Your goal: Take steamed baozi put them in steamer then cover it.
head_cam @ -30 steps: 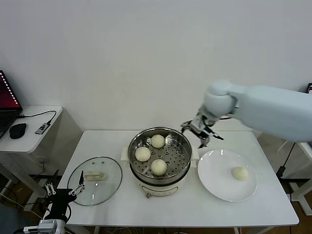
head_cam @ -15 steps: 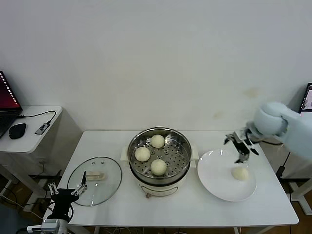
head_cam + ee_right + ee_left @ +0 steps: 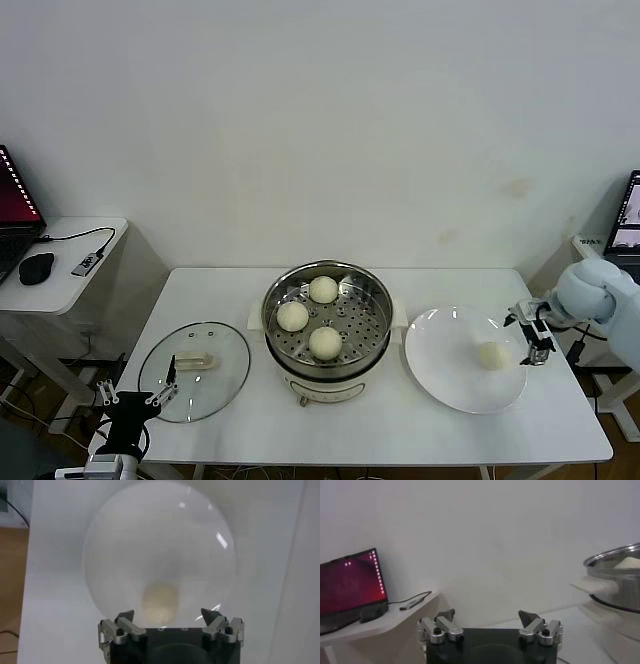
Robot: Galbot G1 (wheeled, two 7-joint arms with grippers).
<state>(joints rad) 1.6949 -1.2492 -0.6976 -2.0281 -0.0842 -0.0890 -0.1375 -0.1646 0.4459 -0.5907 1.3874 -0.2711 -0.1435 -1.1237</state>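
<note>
The steel steamer (image 3: 327,322) stands mid-table on its white base, with three cream-white baozi on its perforated tray (image 3: 322,290) (image 3: 292,316) (image 3: 325,342). One more baozi (image 3: 492,355) lies on the white plate (image 3: 450,375) to the right; it also shows in the right wrist view (image 3: 160,601). My right gripper (image 3: 530,335) is open and empty, just right of that baozi at the plate's edge (image 3: 169,615). The glass cover (image 3: 195,370) with its cream handle lies flat on the table's left. My left gripper (image 3: 135,398) is open, held well above table height by the table's front left corner (image 3: 487,616).
A side desk (image 3: 60,262) at the far left holds a laptop, a mouse and a cable. The steamer's side (image 3: 615,582) shows in the left wrist view. The table's right edge is close to my right gripper.
My right arm swung from beside the steamer's right rim out to the right and came down beside the baozi on the plate. The left arm barely moved.
</note>
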